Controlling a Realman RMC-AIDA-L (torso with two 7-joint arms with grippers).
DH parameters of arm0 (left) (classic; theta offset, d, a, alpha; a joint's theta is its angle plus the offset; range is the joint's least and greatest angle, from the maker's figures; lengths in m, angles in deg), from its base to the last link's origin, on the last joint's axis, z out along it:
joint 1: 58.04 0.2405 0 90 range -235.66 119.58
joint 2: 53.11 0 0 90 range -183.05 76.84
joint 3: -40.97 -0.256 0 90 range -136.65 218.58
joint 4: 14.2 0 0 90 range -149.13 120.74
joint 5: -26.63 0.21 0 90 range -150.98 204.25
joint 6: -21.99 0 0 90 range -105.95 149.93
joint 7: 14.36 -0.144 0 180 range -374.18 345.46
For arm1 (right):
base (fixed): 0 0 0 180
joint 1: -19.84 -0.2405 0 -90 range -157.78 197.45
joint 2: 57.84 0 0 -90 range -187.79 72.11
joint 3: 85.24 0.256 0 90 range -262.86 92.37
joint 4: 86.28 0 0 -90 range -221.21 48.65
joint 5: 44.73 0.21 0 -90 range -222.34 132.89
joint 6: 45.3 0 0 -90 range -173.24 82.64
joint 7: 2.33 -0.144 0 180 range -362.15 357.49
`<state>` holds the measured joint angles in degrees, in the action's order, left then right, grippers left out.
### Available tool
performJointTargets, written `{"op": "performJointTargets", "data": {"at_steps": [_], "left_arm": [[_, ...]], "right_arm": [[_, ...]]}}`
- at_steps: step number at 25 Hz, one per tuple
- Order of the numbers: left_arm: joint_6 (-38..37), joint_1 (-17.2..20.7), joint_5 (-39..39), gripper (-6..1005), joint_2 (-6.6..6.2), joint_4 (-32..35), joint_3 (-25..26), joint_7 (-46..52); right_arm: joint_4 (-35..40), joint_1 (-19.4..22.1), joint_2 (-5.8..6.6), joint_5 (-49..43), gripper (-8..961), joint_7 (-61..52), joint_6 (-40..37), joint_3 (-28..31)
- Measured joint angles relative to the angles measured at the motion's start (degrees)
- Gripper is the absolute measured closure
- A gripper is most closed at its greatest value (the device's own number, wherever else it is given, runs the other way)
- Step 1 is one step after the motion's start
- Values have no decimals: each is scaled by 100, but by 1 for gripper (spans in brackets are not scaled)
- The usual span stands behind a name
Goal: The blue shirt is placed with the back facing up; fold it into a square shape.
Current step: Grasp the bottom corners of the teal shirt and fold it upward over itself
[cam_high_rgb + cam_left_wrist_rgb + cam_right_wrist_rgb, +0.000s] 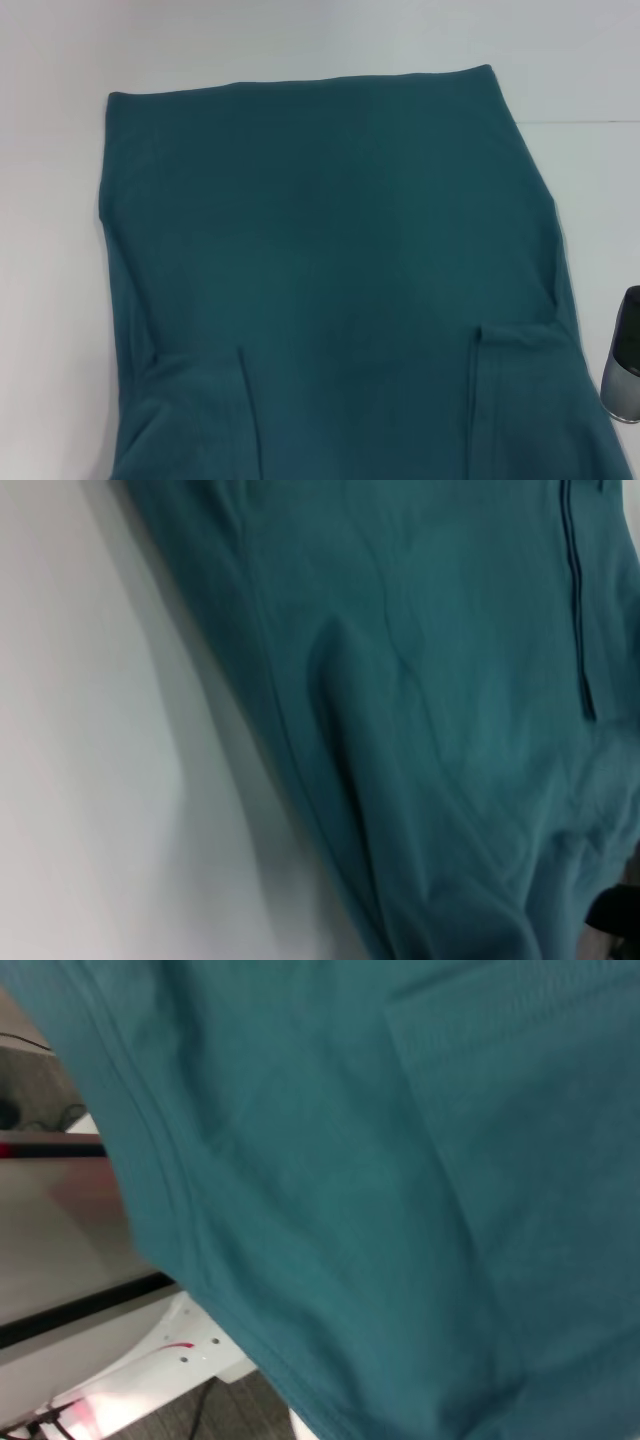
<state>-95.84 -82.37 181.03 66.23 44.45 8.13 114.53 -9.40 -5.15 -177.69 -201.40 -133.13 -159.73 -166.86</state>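
Across the white table point(60, 250) in front of me lies the blue shirt point(330, 260), spread flat, its far hem running straight along the far side and its near part running off the near edge of my head view. Both side edges look turned in over the body, with a fold line showing on my left point(245, 390) and another on my right point(475, 380).

My right arm point(625, 355) sits just beside the shirt's right edge, near me; I cannot tell how its gripper stands. My left gripper doesn't appear anywhere. My right wrist camera looks down on the seamed edge point(170, 1190) where cloth hangs past the table.

How will it handle? Soft, light, limp, I reckon: no stiffness, so it'll droop and crease wherever I lift. My left wrist view already shows a raised wrinkle point(350, 710). I'd pinch the doubled edges near the corners, where the layers give some bite, and lift both sides together.
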Motion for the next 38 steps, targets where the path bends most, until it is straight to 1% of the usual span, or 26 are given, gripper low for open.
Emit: {"op": "performJointTargets", "data": {"at_steps": [3,5,8,9,12,15,16,19,21,24,28,30,34,35,36,37,38], "left_arm": [[-49,20,-97,957,22,40,9,97],[-73,20,-305,957,8,116,96,130],[-80,-19,-646,957,-76,154,334,113],[-79,-46,-776,957,-114,180,443,98],[-61,-114,-1277,957,-189,443,824,88],[-47,-171,-1715,958,-250,677,933,115],[-38,-207,-1869,958,-267,773,946,121],[81,-345,-2198,958,-277,1025,1005,100],[291,-468,-2324,957,-277,1091,1012,-6],[736,-664,-2408,957,-257,1050,969,-219],[1517,-893,-2421,958,-130,996,740,-395],[1923,-999,-2429,958,-93,920,471,-456],[2837,-1169,-2421,958,-88,663,-78,-569],[2837,-1169,-2421,958,-88,663,-78,-569],[3402,-1208,-2417,958,-75,546,-359,-634],[3939,-1212,-2426,958,-30,485,-578,-726],[4009,-1213,-2427,958,-18,477,-612,-745]], "right_arm": [[44,44,7,62,902,9,2,44],[157,70,14,136,902,127,-1,235],[477,94,41,330,902,477,3,799],[606,84,53,390,902,620,11,1084],[769,1,105,628,902,911,17,1710],[866,-154,164,956,901,1162,42,2312],[927,-200,164,1041,901,1245,64,2502],[1384,-321,95,1346,901,1439,248,3209],[1581,-390,76,1535,901,1429,450,3486],[1635,-509,75,1646,901,1276,874,3632],[1632,-574,7,1605,901,936,1778,3523],[1608,-570,-7,1603,901,676,2350,3391],[1369,-594,-7,1602,901,344,3357,3131],[1271,-603,-7,1599,901,276,3631,3043],[1184,-608,-6,1577,901,208,3849,2949],[1079,-622,-5,1537,901,111,4091,2835],[966,-640,-5,1466,901,8,4321,2727]]}}
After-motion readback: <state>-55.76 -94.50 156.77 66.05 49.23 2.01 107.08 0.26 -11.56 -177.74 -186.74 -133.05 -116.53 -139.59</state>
